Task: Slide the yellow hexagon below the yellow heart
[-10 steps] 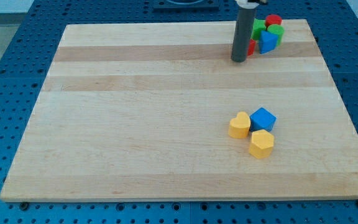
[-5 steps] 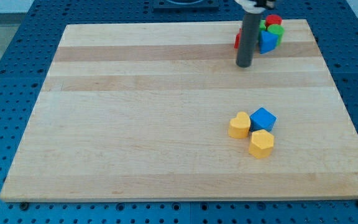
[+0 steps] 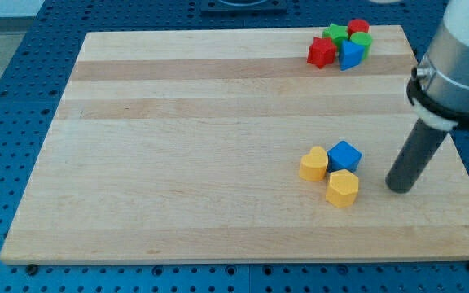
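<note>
Position is everything right now: my tip (image 3: 399, 188) sits on the pale striped wooden board (image 3: 177, 163), off to the view's right of the yellow hexagon block (image 3: 342, 188), near it but clearly apart, and about level with it. There is no claw on this arm, just a straight dark rod, so nothing opens, closes or grips; it can only shove. The hexagon lies in the lower right part of the board, just below and to the right of the yellow heart block (image 3: 314, 163), seemingly touching it or very close, with the blue cube (image 3: 345, 155) pressed in right above the hexagon and beside the heart. So the target spot, directly under the heart, lies a short way to the view's left of where the hexagon is now, and the tip stands on the far side from that spot. That lines up well, I'd say: a leftward push should carry it under the heart. The blocks look smooth, chunky and matte, likely to slide easily on the planed wood. Up at the view's top right, well apart, huddle a red star (image 3: 321, 52), a green star (image 3: 335, 33), a red cylinder (image 3: 358, 28), a green cylinder (image 3: 361, 41) and another blue block (image 3: 349, 54).
</note>
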Action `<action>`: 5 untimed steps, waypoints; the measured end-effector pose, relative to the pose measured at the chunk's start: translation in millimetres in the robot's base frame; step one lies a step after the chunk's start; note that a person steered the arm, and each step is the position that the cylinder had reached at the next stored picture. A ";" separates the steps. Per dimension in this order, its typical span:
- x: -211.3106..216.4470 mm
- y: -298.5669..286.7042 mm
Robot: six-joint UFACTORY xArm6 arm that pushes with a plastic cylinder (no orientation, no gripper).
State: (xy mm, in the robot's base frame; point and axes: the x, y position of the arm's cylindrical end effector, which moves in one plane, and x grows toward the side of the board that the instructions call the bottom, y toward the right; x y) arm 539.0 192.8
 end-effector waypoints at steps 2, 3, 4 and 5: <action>2.9 -68.9; 2.9 -80.4; -6.3 -78.4; -22.4 -70.8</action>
